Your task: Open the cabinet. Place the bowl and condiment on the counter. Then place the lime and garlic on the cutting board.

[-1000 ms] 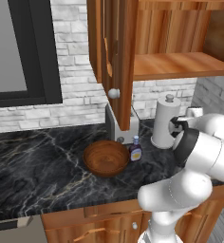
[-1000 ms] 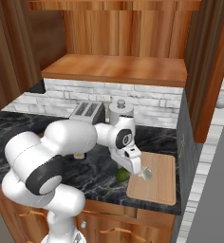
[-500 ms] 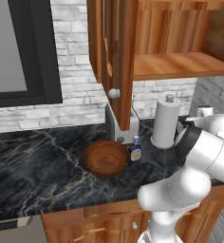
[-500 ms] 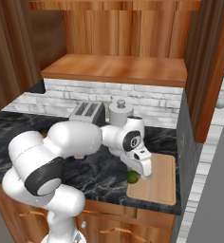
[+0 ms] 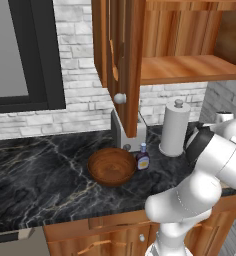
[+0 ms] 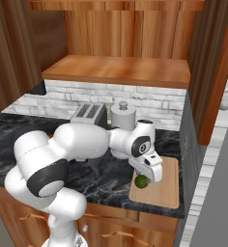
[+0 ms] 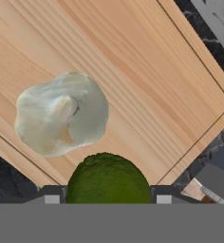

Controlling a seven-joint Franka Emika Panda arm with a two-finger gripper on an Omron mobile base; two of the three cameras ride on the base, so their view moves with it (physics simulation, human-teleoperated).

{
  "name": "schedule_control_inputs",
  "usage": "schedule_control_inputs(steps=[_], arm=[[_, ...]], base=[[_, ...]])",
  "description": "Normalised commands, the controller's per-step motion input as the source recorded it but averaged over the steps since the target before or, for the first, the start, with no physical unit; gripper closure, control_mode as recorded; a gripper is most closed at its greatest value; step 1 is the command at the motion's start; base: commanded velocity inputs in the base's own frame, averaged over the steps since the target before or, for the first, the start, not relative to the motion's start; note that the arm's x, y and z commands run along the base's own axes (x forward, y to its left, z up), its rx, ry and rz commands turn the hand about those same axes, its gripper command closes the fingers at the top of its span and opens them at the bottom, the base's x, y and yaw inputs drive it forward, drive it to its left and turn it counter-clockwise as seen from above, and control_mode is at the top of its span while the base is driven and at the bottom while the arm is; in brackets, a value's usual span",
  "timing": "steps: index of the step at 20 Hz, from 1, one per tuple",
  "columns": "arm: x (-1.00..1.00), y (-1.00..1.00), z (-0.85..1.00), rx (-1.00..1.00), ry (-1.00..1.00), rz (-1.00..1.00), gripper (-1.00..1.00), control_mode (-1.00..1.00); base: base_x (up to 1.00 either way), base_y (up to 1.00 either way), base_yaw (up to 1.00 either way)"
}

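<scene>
A: Where is the gripper [image 6: 146, 176], and what is between its fingers?

B: It hangs low over the near-left corner of the cutting board [image 6: 163, 190]. The lime [image 6: 141, 181] sits between the two fingertips; in the hand view the lime [image 7: 108, 178] lies at the bottom centre, with a fingertip [image 7: 51, 194] close on each side. The gripper appears closed on the fruit, which sits at the board's surface level; whether it touches the wood cannot be told.

A: And the garlic?

B: The garlic [image 7: 61, 113] lies on the cutting board [image 7: 147, 71], just beyond the lime and slightly to one side in the hand view, near the same board edge. A narrow strip of wood shows between the two.

A: Where are the other task items?

B: The bowl [image 5: 111, 166] rests on the counter [image 5: 35, 170] below the open cabinet [image 5: 187, 45]. The condiment [image 5: 143, 157] stands upright just beside the bowl's right rim. A paper-towel roll [image 5: 174, 128] stands further right, and a toaster [image 6: 89, 113] sits against the brick backsplash.
</scene>
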Motion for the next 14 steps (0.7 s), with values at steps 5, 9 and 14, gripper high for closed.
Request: schedule_control_inputs(steps=[5, 9, 14], arm=[[0.0, -0.07, -0.11, 0.0, -0.02, 0.0, 1.0, -1.0], [0.0, -0.02, -0.03, 0.0, -0.03, 0.0, 1.0, -1.0], [0.0, 0.0, 0.0, 0.0, 0.0, 0.0, -1.0, -1.0]], base=[[0.0, 0.0, 0.0], [0.0, 0.0, 0.0], [0.0, 0.0, 0.0]])
